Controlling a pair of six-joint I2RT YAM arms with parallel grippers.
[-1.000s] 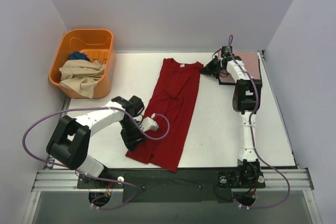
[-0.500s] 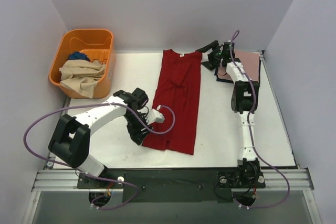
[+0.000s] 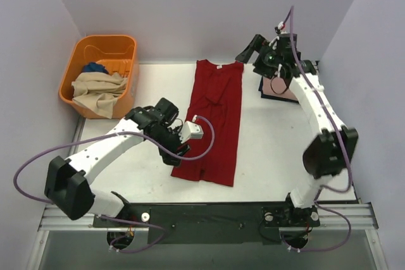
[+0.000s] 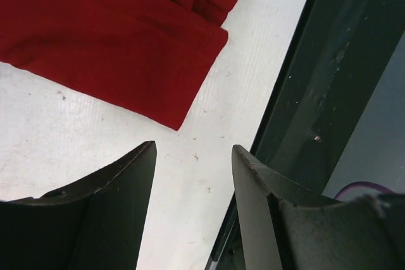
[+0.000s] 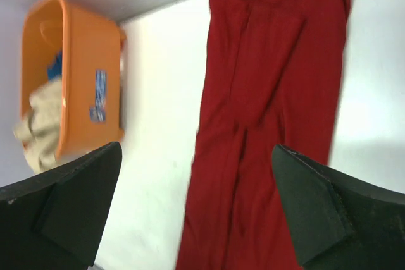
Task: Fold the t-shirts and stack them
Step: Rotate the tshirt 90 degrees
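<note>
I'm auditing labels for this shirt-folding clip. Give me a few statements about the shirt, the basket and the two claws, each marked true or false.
1. The dark red t-shirt lies on the table as a long narrow strip. True.
2. The left claw is shut on the red shirt. False: it is open with only bare table between its fingers, and the shirt's corner lies just ahead of it.
3. The orange basket holds beige cloth. True.
4. The right claw grips the shirt's collar. False: it is wide open and holds nothing, with the shirt below it.
</note>
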